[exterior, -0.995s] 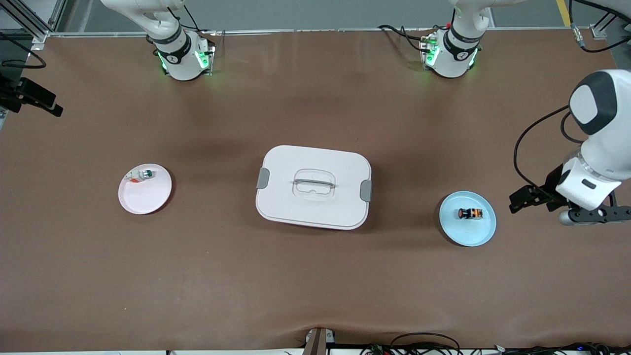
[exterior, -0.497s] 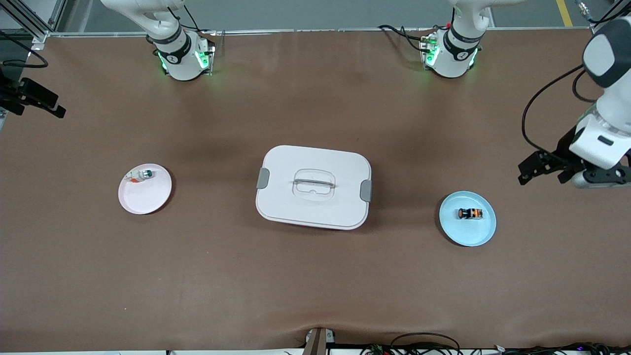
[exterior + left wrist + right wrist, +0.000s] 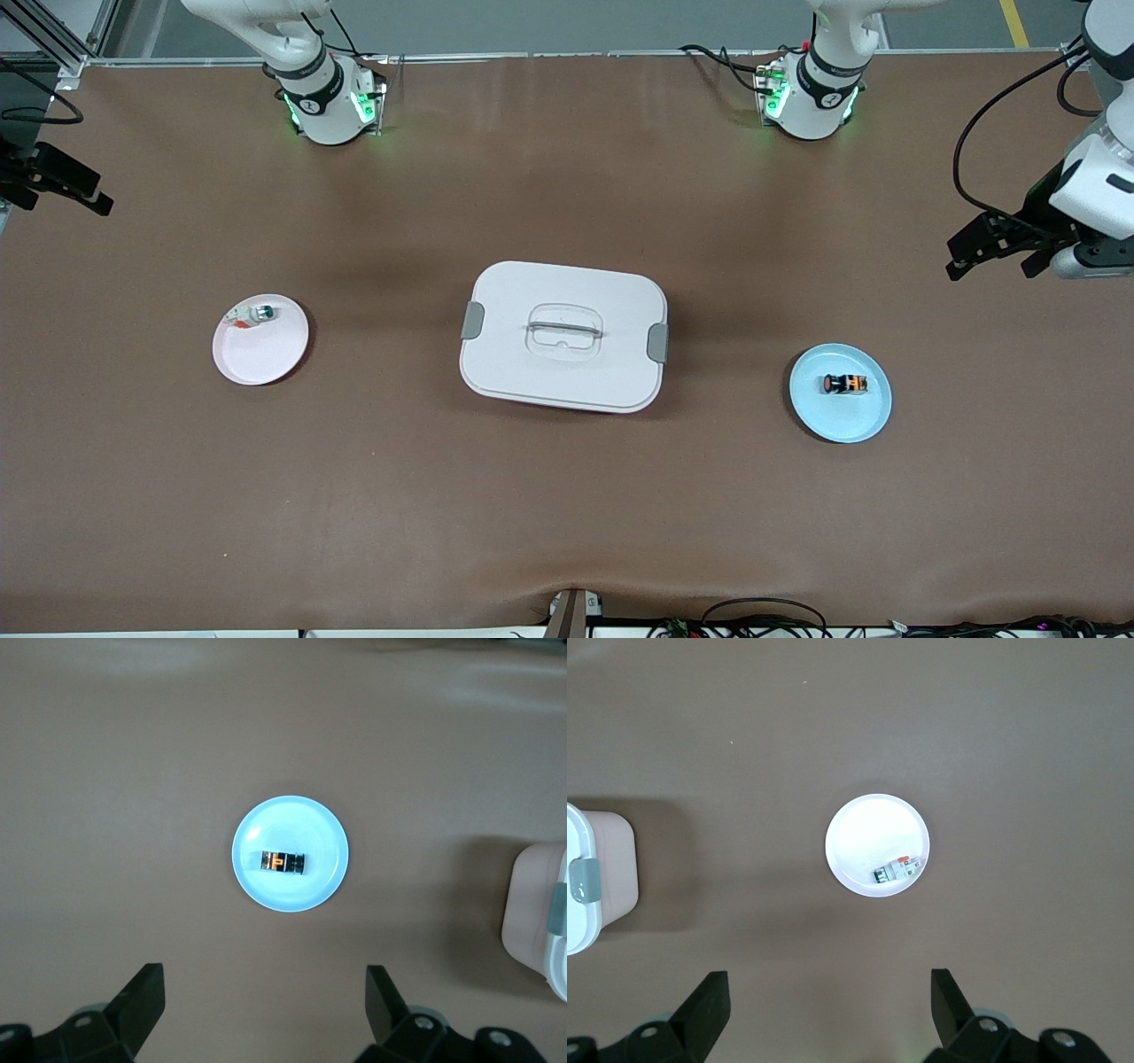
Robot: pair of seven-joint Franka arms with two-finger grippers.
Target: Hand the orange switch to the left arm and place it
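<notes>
Apparently orange switch (image 3: 283, 861) below open left hand (image 3: 266, 1005).

Table cover (image 3: 567, 496): matt brown sheet, leather-like or paper-like, slightly wrinkled at edge nearest front camera.
Box (image 3: 563, 335): smooth white plastic, satin sheen; grey plastic latches.
Blue plate (image 3: 864, 416): smooth, glossy, plastic look; bright glare in left wrist view.
Pink plate (image 3: 261, 359): smooth, faint shine, plastic look.
Switch (image 3: 844, 384): dark hard plastic, orange markings.
White piece (image 3: 251, 314): plastic look, too small to tell finish.
Arms (image 3: 1099, 190): glossy white shells, black bands.
Grippers: matt black.
</notes>
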